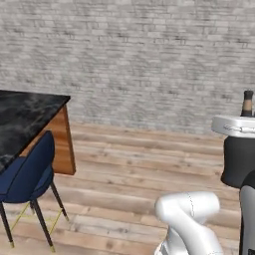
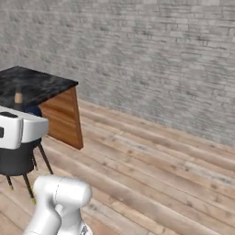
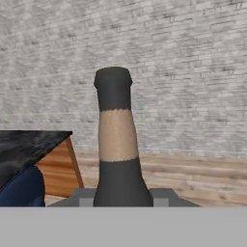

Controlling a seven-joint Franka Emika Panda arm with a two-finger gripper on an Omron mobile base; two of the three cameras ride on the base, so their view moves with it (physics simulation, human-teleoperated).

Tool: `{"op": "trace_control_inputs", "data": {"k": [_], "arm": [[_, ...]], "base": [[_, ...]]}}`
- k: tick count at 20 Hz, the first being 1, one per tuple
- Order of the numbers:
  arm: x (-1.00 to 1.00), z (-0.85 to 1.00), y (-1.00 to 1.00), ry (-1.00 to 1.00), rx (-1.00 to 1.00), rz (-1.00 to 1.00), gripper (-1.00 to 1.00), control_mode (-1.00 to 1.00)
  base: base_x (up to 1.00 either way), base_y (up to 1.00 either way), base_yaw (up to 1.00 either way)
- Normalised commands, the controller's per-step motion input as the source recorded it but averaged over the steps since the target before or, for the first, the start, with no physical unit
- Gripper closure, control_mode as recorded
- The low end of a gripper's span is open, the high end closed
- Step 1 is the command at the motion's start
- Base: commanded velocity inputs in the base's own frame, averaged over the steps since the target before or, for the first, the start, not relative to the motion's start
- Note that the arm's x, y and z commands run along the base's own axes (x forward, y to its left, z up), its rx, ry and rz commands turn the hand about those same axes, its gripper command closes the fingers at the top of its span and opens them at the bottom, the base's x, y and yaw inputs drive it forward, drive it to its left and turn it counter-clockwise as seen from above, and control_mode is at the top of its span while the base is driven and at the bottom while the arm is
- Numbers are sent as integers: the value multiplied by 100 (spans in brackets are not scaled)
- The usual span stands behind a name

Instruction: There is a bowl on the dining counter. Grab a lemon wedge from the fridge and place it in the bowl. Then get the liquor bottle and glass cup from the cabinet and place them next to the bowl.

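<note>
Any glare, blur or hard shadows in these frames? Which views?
Left base view: flat even light, soft low-res render, faint sheen on the dining counter, chair casts no clear shadow. Right base view: same flat light, brick wall slightly soft. Hand view: liquor bottle close and a bit blurred; no glare.

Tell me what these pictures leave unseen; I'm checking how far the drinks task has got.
- Liquor bottle: hand view, body below the shoulder hidden by the grey gripper body.
- Gripper: hand view, its own grey body hides where the fingertips touch the bottle.
- Dining counter: left base view, cut by the left edge; whatever is farther along is out of frame.
- Blue chair: cropped at the left edge.
</note>
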Motion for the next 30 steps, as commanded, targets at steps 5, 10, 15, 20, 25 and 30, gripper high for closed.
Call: {"op": "trace_control_inputs", "data": {"k": [5,10,15,20,25,30], "arm": [[0,0,0,0,0,0,100,100],[0,0,0,0,0,0,100,100],[0,0,0,0,0,0,100,100],[0,0,0,0,0,0,100,100],[0,0,0,0,0,0,100,100],[0,0,0,0,0,0,100,100]], "base": [[100,-56,16],[100,-55,19],[100,-57,23],[100,-49,36],[100,-38,44],[100,-42,44]]}}
